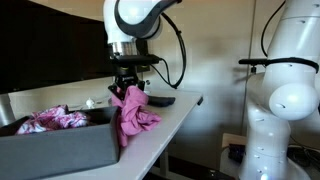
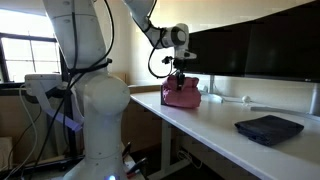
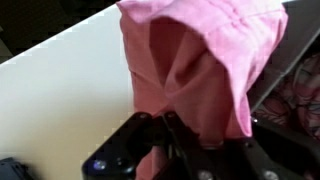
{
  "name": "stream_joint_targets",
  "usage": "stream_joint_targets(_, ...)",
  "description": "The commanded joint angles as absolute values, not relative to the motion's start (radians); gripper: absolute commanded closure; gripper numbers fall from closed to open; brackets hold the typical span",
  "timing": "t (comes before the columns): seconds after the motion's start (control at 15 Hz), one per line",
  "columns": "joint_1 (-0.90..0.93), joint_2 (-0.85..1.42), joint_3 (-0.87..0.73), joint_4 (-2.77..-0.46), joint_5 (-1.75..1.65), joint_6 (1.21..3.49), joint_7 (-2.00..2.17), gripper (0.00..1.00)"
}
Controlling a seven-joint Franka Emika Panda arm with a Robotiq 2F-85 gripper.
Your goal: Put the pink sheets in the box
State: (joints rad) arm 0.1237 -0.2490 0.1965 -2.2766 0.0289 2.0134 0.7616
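Note:
My gripper (image 1: 127,87) is shut on a pink sheet (image 1: 133,112) and holds it hanging above the white table, right by the near edge of the grey box (image 1: 60,148). More pink cloth (image 1: 52,121) lies inside the box. In an exterior view the hanging sheet (image 2: 181,94) shows under the gripper (image 2: 180,76), with the box hidden behind it. In the wrist view the sheet (image 3: 200,60) fills the middle of the frame and runs down between the black jaws (image 3: 195,140).
A dark flat pad (image 2: 268,127) lies on the white table (image 2: 210,125), also seen behind the sheet in an exterior view (image 1: 158,99). Dark monitors (image 2: 250,45) stand along the back. My own white arm's base stands beside the table. The table edge (image 1: 170,125) is close.

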Motion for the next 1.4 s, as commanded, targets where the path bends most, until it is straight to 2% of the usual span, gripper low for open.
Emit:
stream_joint_targets(0.0,0.129,-0.328,0.242,-2.225,0.023,1.941,0.851,0.93)
stream_joint_targets(0.73,0.123,-0.213,0.342,-1.813,-0.128,1.855,0.930,0.94)
stream_joint_targets(1.07,0.161,-0.068,0.401,-1.560,-0.277,1.834,1.016,0.94)
stream_joint_targets(1.33,0.263,0.089,0.437,-1.336,-0.467,1.784,1.149,0.95)
